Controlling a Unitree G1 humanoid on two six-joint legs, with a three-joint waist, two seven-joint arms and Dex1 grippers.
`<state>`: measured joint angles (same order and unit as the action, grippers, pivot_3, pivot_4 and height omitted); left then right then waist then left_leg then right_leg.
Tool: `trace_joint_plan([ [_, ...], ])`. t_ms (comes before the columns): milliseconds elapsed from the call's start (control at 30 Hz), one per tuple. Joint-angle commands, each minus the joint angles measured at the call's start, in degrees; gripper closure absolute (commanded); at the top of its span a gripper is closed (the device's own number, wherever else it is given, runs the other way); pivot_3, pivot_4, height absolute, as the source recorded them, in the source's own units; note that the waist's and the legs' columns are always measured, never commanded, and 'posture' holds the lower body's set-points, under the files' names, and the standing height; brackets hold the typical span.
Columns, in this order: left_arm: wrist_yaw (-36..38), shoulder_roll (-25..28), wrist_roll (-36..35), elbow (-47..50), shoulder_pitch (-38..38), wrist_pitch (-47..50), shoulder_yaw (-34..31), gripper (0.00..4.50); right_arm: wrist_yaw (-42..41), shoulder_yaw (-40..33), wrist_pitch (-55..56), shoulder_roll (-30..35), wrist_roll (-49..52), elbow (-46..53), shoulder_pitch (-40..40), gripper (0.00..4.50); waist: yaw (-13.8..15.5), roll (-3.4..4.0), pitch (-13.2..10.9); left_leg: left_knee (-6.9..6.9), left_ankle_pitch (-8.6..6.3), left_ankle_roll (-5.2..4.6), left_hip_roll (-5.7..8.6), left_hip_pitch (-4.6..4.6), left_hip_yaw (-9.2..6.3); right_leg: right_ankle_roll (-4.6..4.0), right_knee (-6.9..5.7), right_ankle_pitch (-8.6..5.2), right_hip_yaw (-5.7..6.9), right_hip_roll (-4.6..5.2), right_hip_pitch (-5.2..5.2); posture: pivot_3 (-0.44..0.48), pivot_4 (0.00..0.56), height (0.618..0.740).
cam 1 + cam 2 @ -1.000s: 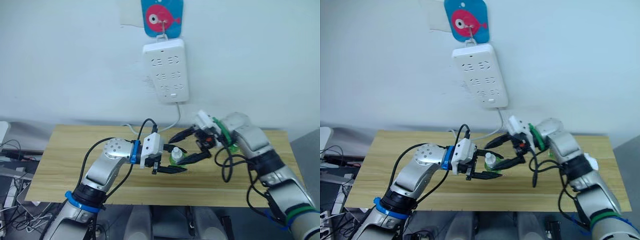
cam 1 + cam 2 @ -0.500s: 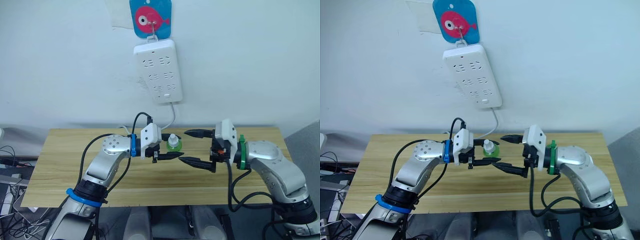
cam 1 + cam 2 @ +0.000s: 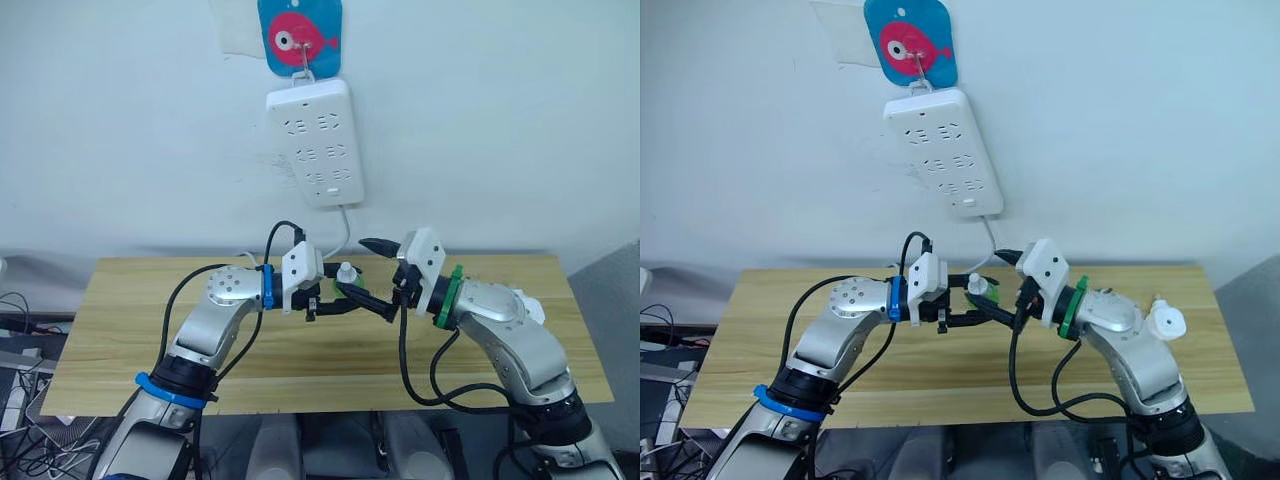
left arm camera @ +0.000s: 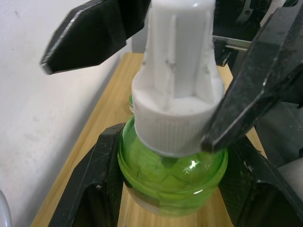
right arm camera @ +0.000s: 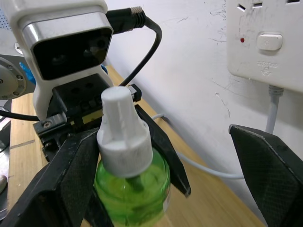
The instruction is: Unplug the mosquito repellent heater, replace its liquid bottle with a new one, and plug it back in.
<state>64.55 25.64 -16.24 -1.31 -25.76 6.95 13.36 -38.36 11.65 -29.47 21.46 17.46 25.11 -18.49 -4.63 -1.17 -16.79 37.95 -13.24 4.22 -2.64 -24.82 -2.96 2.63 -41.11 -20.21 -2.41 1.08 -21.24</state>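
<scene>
One green liquid bottle (image 4: 173, 170) with a white cap is sitting in the left gripper (image 3: 335, 300), whose jaws are gripping its body, below the wall power strip (image 3: 314, 143); the right gripper (image 3: 375, 275) is spreading its jaws open around the cap; no writing is legible

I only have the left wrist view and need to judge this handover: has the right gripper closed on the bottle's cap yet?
Observer: No. The right wrist view shows the right gripper open, with one finger close beside the green bottle and the other well clear of it.
Operator: Is anything plugged into the strip?
Observer: The power strip hangs on the wall above the table, and every socket I can see is bare.
Operator: Is it powered?
Observer: There is a red dot beside its switch. I cannot tell whether it is lit.
</scene>
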Motion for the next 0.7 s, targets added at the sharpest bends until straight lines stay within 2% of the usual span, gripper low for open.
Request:
trace_joint_plan([
  [33,0.3,-0.3,-0.1,1.2,-0.7,-0.9,-0.1,2.22,1.2,0.9,1.0,-0.8,-0.5,1.5,0.1,0.05,-0.1,0.01,0.0,0.00,0.00,0.00,0.00,0.00,0.00,0.00,0.00,0.00,0.00,0.00,0.00,-0.107,0.237,0.740],
  [167,0.2,-0.5,-0.1,1.1,-0.9,-0.8,-0.1,2.22,2.7,0.9,1.7,-1.1,-2.0,0.3,-0.2,0.05,-0.1,0.01,0.0,0.00,0.00,0.00,0.00,0.00,0.00,0.00,0.00,0.00,0.00,0.00,0.00,-0.109,0.244,0.740],
  [300,0.4,-0.3,-0.1,1.1,-0.8,-0.7,-0.2,2.22,1.6,-2.8,1.9,1.2,-0.9,-0.5,0.5,0.05,-0.1,0.01,0.0,0.00,0.00,0.00,0.00,0.00,0.00,0.00,0.00,0.00,-0.01,0.00,0.00,-0.114,0.249,0.740],
  [567,0.9,0.2,-0.2,0.8,-0.7,-0.7,-0.7,2.22,-6.0,-11.1,2.1,9.8,6.7,0.9,4.5,0.05,-0.1,0.01,0.0,0.00,-0.11,-0.20,0.02,0.00,0.02,0.00,0.04,0.00,-0.02,0.01,0.02,-0.136,0.252,0.740],
  [700,1.2,0.0,-0.2,0.6,-0.9,-0.8,-0.6,2.22,-11.5,-11.6,0.9,12.7,11.1,1.9,5.1,0.05,-0.4,0.01,0.0,-0.01,-0.11,-0.20,-0.01,0.02,0.00,0.00,0.01,0.00,-0.02,-0.02,0.03,-0.137,0.246,0.740],
])
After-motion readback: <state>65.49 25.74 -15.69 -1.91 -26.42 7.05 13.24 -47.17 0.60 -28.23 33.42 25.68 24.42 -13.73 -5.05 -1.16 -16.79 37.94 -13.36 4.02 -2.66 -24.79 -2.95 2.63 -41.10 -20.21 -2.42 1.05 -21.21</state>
